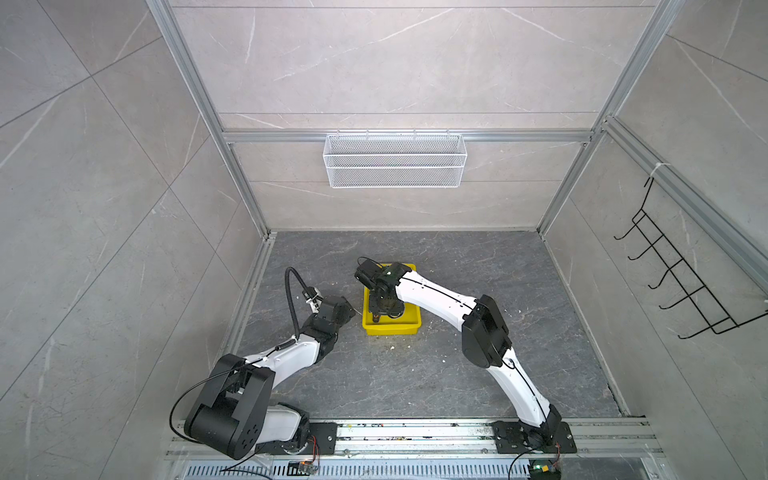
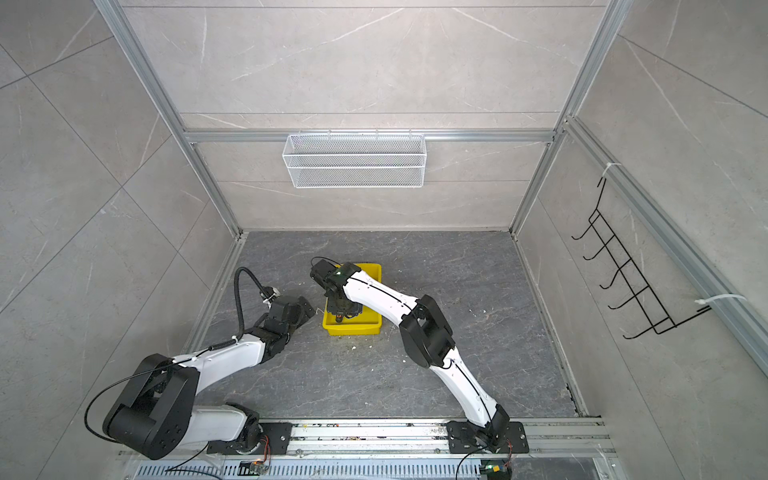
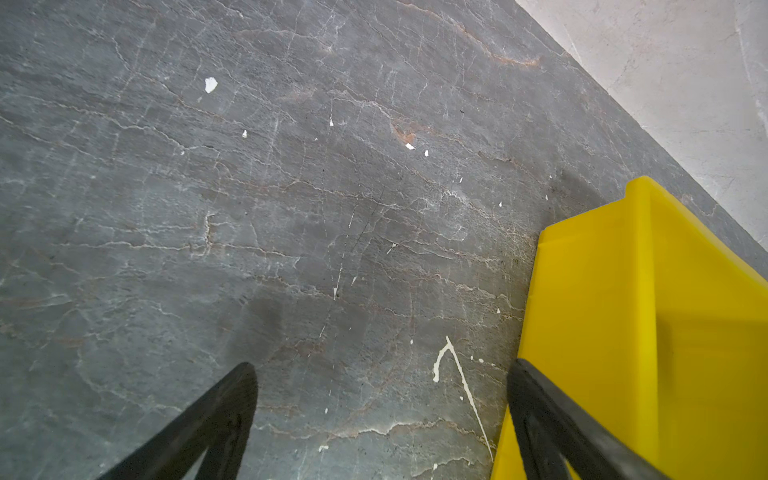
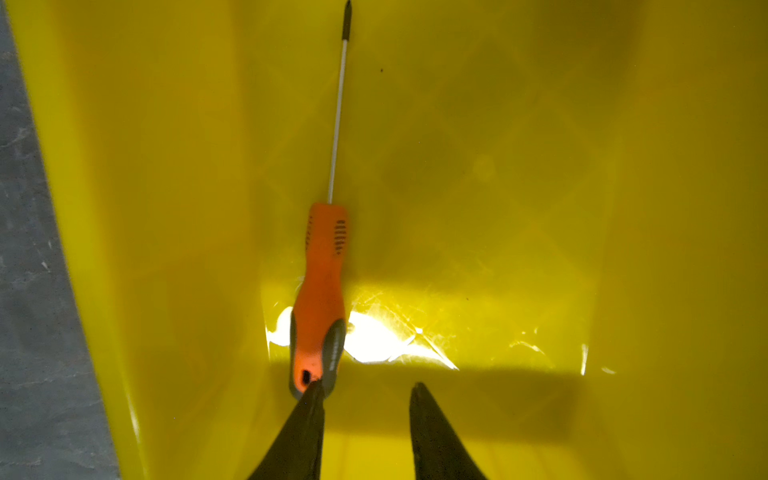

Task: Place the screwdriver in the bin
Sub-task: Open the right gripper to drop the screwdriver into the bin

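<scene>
The jaws of the right gripper (image 4: 368, 386) stand parted with nothing between them. One fingertip (image 4: 316, 390) just meets the dark butt of the screwdriver (image 4: 322, 291), so there is no grip on it. The screwdriver lies flat on the floor of the bin (image 4: 540, 166), close along one side wall, with its thin shaft pointing away from the gripper. It looks laid down rather than dropped from height, since the gripper sits low inside the bin.

In both top views the bin (image 1: 409, 328) is just below the centre of the frame on the dark stone table (image 1: 478, 270). The right arm reaches in from the lower right and hides most of the bin's inside.

The jaws of the left gripper (image 3: 380, 365) are spread wide and empty. It hovers low over the table just beside the bin's left wall, probably parked out of the way.

The task looks all but done. The right arm should lift straight up, as a sideways move could drag the handle.
</scene>
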You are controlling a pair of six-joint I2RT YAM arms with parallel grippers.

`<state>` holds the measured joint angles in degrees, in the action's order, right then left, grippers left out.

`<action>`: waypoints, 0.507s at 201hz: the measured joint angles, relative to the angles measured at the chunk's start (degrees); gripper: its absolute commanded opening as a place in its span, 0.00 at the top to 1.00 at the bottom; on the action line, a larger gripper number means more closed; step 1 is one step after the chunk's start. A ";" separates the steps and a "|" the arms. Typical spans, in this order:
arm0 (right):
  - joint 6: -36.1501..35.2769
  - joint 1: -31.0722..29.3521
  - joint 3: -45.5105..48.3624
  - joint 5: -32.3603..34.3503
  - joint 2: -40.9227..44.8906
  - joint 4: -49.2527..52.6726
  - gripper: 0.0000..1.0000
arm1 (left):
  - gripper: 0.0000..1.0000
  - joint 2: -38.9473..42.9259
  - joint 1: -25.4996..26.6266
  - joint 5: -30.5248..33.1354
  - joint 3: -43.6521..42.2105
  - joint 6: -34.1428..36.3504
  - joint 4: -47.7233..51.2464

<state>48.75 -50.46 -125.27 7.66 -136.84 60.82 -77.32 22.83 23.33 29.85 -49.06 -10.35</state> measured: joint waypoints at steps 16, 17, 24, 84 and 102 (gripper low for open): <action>-0.17 0.00 0.00 0.02 0.00 0.46 0.62 | 0.04 0.00 0.00 0.00 0.04 0.00 0.00; -0.17 0.00 0.00 0.04 0.00 0.48 0.62 | 0.04 0.00 0.00 0.00 0.04 0.00 0.00; -0.20 0.00 0.00 0.22 0.00 0.74 0.62 | 0.04 0.00 0.00 0.00 0.04 0.00 0.00; -1.22 0.00 2.51 5.33 4.61 3.65 0.61 | 0.03 0.02 0.00 0.98 1.55 0.72 1.38; -1.70 0.00 8.37 7.06 10.99 2.97 0.60 | 0.03 0.02 0.00 1.40 1.55 0.70 1.46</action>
<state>47.05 -50.46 -116.90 14.72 -125.84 63.79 -77.30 22.83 24.73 31.40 -48.36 -8.88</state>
